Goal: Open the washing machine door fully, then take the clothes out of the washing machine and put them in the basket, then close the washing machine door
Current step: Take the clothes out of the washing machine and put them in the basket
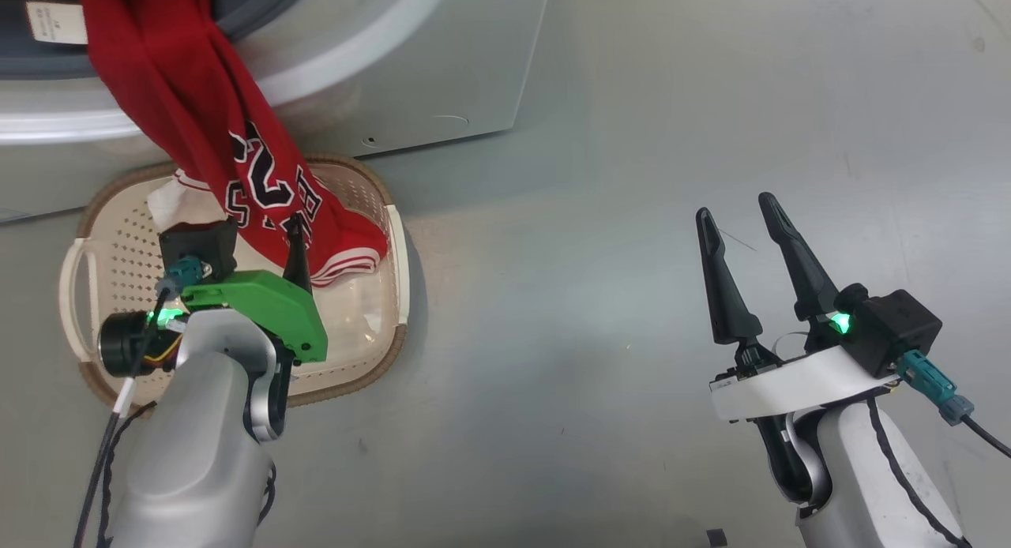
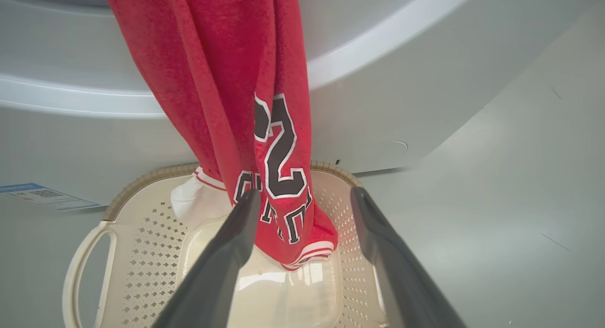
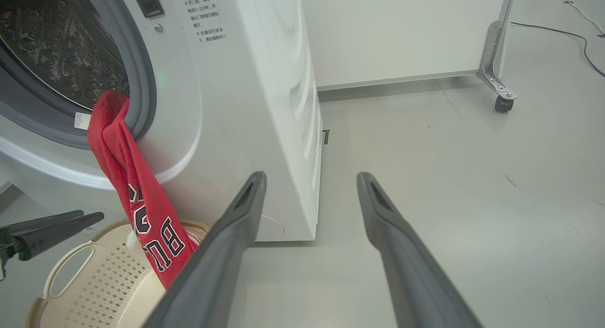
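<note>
Red jersey (image 1: 237,161) hangs from the washing machine's (image 1: 442,74) drum mouth, hem resting by the basket's (image 1: 118,256) machine-side edge. Your left gripper (image 2: 306,195) is spread wide just before the cloth, holding nothing; the right gripper (image 1: 734,208) idles spread over the floor (image 1: 569,256). Pinch the fabric high up, then draw it clear.

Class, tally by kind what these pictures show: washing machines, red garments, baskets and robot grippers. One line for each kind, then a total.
White front-loading washing machine: 1
Red fabric garment with black-and-white lettering: 1
Cream perforated plastic basket: 1
Dark two-fingered grippers, left gripper and right gripper, both open: 2
Total: 5
</note>
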{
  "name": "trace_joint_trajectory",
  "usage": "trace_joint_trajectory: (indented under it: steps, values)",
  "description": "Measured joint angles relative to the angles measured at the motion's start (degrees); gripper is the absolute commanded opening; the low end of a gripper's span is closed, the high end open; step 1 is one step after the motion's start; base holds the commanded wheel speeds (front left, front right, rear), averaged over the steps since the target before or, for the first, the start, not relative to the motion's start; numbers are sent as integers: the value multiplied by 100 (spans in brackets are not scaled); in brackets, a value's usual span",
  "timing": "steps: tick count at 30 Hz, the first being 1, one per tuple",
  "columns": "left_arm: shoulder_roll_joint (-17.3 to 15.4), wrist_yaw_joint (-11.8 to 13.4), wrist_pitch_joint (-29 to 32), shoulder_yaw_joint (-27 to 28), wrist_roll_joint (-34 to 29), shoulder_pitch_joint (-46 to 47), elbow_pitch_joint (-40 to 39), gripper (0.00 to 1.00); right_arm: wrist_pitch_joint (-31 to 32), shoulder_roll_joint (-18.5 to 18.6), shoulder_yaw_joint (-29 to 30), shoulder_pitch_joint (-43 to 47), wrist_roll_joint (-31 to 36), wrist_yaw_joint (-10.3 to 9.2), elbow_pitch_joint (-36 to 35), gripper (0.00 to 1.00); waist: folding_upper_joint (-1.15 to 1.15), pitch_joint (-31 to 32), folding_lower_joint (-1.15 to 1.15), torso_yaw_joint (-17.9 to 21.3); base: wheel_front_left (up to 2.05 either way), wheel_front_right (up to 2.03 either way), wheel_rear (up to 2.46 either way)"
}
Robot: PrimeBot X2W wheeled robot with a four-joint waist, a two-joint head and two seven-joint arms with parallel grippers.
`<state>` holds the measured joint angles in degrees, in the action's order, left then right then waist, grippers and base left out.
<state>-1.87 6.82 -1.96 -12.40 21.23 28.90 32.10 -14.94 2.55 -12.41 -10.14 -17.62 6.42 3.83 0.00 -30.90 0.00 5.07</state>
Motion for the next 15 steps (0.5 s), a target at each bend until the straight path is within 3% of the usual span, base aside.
trace_joint_trajectory:
  steps: [7, 15]
  values:
    - [-33, 1, 526, 160, 98, 738, 469, 100, 0, 2, -29, -184, -96, 5, 35, 100, 0, -346, 1, 249, 0, 0, 0]
    - [-325, 1, 903, 457, 152, 1312, 985, 100, 0, 2, -76, -377, -170, 8, 87, 100, 0, -582, 1, 493, 0, 0, 0]
